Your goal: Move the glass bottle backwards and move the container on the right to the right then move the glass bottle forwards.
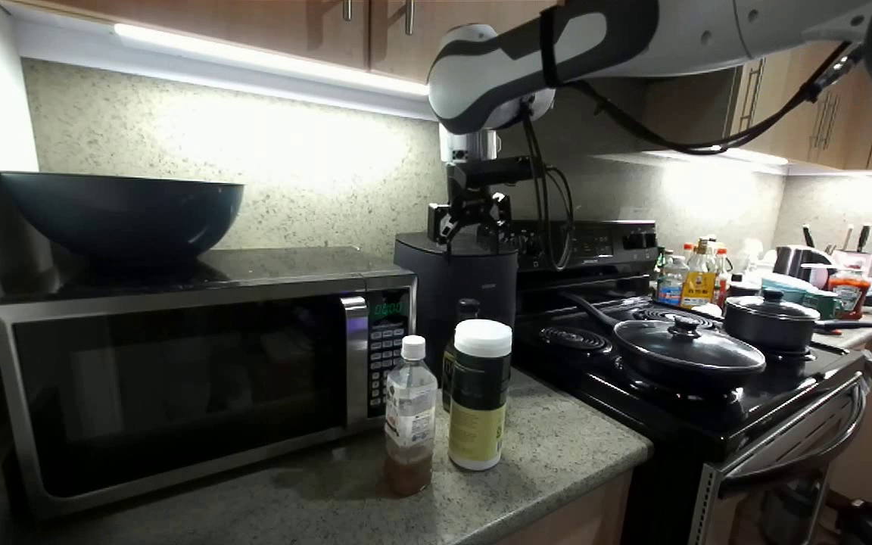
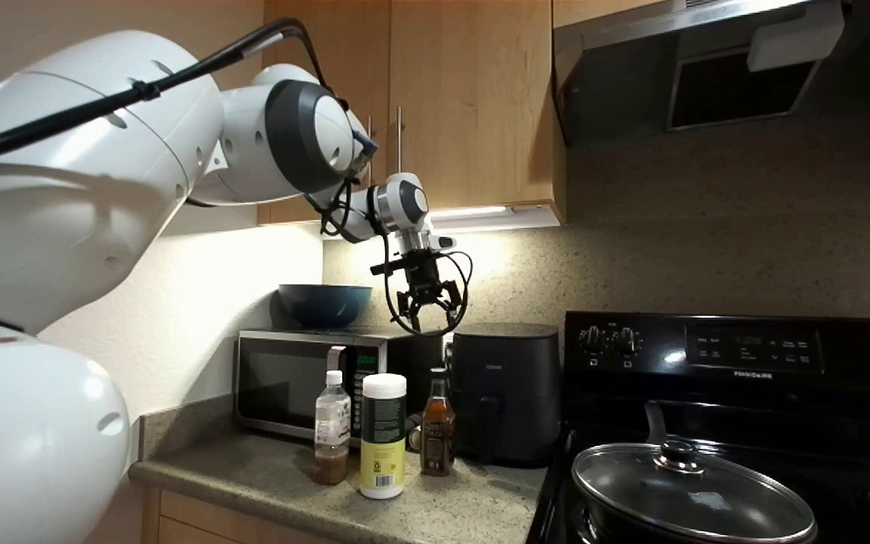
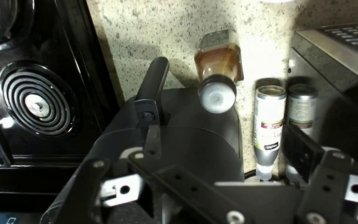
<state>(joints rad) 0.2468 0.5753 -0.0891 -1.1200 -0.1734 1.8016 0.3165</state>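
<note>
The glass bottle (image 2: 437,431) has amber-brown contents and a dark cap. It stands upright on the counter in front of the black air fryer. In an exterior view the glass bottle (image 1: 448,371) is mostly hidden behind the container. The container (image 1: 479,393) is a jar with a white lid and dark and yellow-green label. In an exterior view the container (image 2: 384,442) stands left of and nearer than the bottle. My gripper (image 1: 474,244) is open and empty above the air fryer, also in an exterior view (image 2: 433,321). In the wrist view the gripper (image 3: 227,144) sits apart from the bottle (image 3: 219,62).
A clear bottle with white cap (image 1: 410,424) stands beside the container. The air fryer (image 2: 507,393) stands between microwave (image 1: 201,378) and stove (image 1: 587,378). Two inverted squeeze bottles (image 3: 269,124) stand between air fryer and microwave. A bowl (image 1: 122,216) sits on the microwave; cabinets (image 2: 473,98) hang above.
</note>
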